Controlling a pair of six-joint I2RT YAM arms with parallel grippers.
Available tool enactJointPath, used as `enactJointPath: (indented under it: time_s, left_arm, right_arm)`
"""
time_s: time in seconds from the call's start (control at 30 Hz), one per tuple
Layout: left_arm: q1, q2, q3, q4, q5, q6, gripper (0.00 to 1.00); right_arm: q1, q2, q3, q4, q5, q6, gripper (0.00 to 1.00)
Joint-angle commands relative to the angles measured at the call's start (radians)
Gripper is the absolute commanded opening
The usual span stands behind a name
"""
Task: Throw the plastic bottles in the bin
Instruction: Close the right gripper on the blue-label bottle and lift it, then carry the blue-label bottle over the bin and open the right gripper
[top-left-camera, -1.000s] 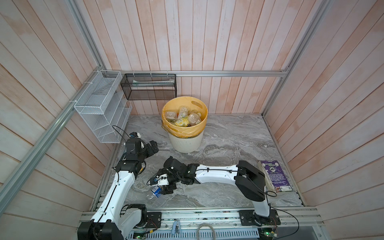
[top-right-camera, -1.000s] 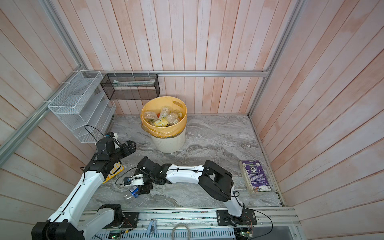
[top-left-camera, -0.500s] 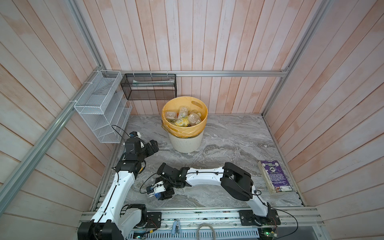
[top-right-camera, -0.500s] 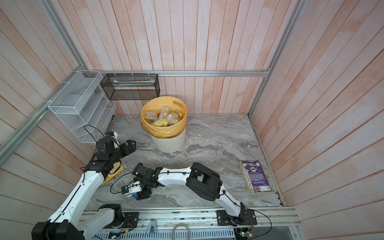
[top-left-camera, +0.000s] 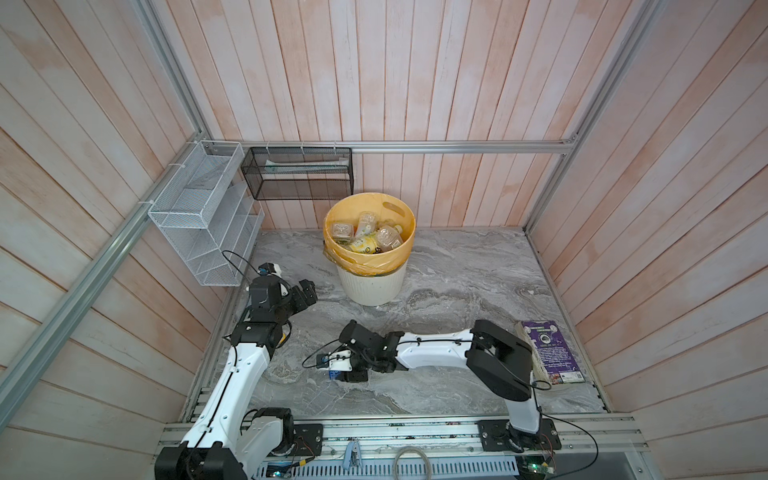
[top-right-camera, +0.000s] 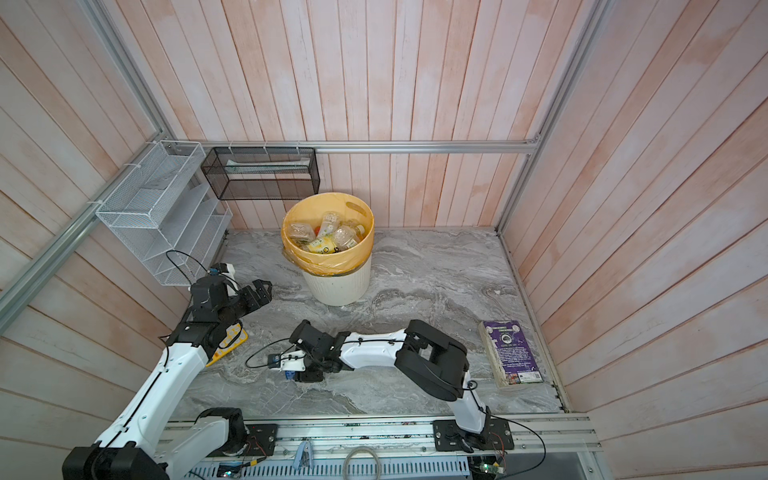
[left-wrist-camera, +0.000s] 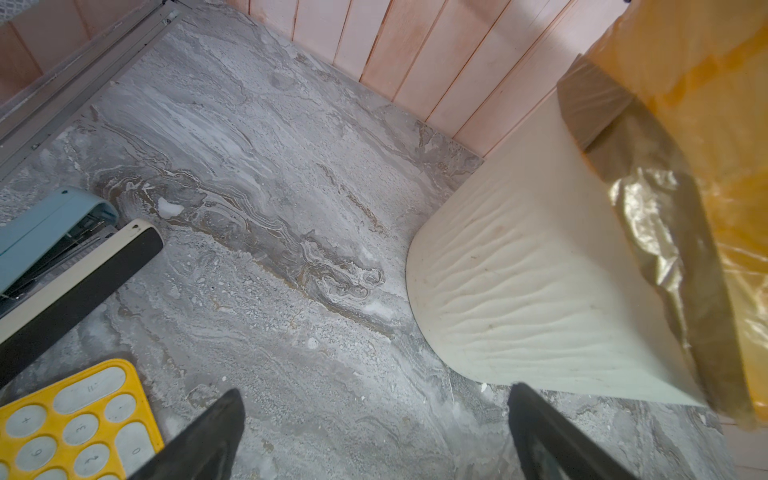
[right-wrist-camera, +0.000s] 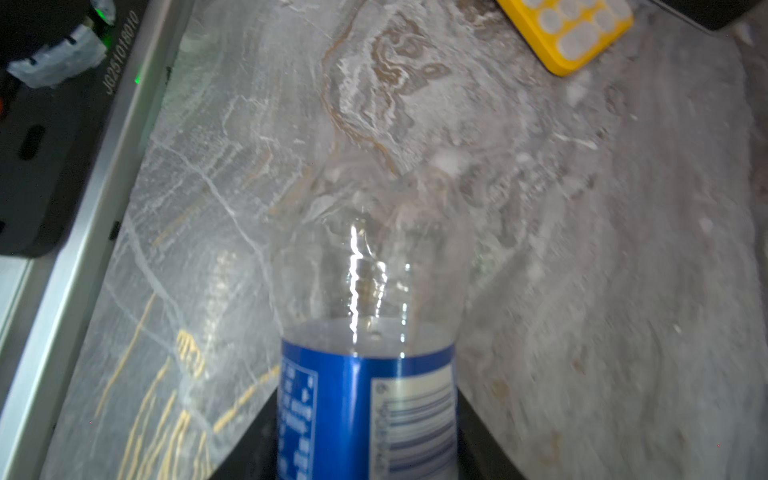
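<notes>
Grasp step: right gripper (top-right-camera: 309, 376) clamped on blue-label bottle (right-wrist-camera: 365, 374), down low, well in front of bin (top-left-camera: 370, 291). Left gripper (top-left-camera: 305, 293) wide open, empty, beside bin. Next, I'd say: lift clear, carry over bin, release.

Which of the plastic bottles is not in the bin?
The clear bottle with the blue label, clamped in the right gripper over the table. The other bottles lie inside the bin.
</notes>
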Motion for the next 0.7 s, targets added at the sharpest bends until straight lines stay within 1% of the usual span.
enactJointPath:
  time_s: [0.0,0.1,0.2,0.33,0.43,0.57,0.67]
  left_arm:
    - [0.006,-0.021,-0.024,0.033,0.030,0.002,1.00]
    - [0.006,-0.033,-0.037,0.042,0.047,0.015,1.00]
    - [0.004,-0.060,-0.065,0.066,0.058,0.019,1.00]
    - [0.002,-0.089,-0.095,0.071,0.055,0.022,1.00]
    - [-0.007,-0.102,-0.115,0.069,0.059,0.026,1.00]
    - [-0.036,-0.108,-0.143,0.077,0.046,0.021,1.00]
    - [-0.065,-0.101,-0.153,0.090,0.034,0.014,1.00]
  right_arm:
    - [-0.037,-0.145,-0.126,0.137,0.097,0.162,0.41]
    - [-0.067,-0.281,-0.252,0.199,0.187,0.248,0.37]
    - [-0.103,-0.440,-0.365,0.263,0.271,0.324,0.37]
    - [-0.150,-0.660,-0.461,0.334,0.386,0.379,0.37]
    - [-0.174,-0.831,-0.489,0.386,0.488,0.383,0.37]
    - [-0.209,-1.013,-0.486,0.486,0.598,0.339,0.37]
    - [-0.233,-1.084,-0.453,0.594,0.611,0.287,0.37]
